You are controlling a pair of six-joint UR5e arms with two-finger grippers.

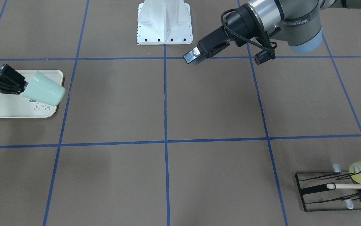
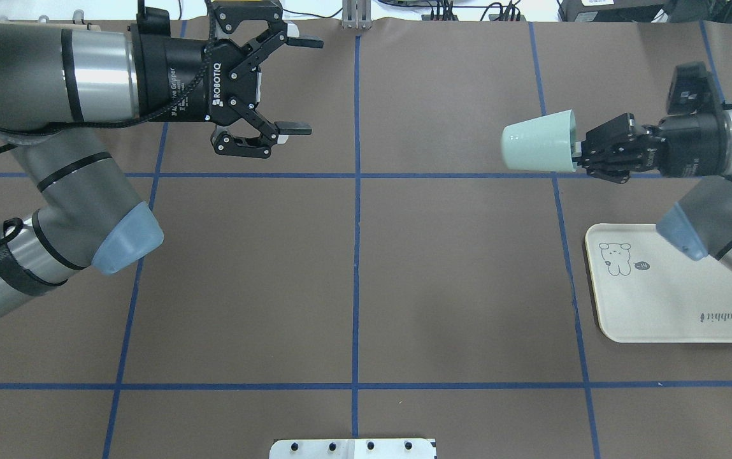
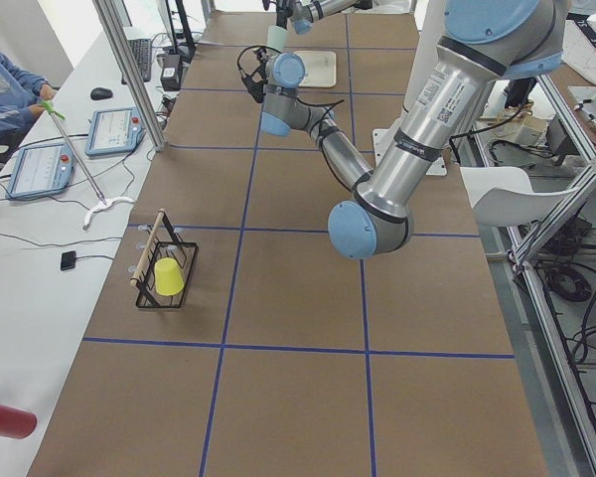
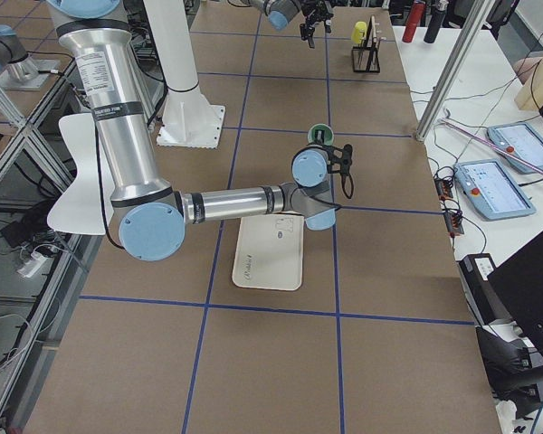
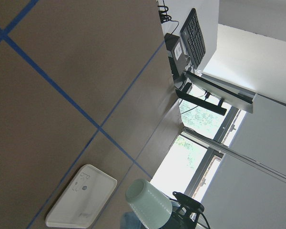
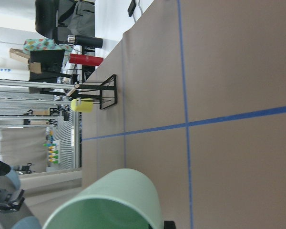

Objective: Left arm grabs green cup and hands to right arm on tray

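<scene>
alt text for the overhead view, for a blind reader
The right gripper holds the green cup sideways by its rim, in the air at the view's right, its base pointing toward the centre. The tray lies on the table nearer the robot; the left gripper hangs open, holding nothing, at upper left.

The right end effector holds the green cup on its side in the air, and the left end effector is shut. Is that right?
Not quite. The left end effector is open, fingers spread wide with nothing between them, as the overhead view shows. The right end effector does hold the green cup on its side in the air.
</scene>
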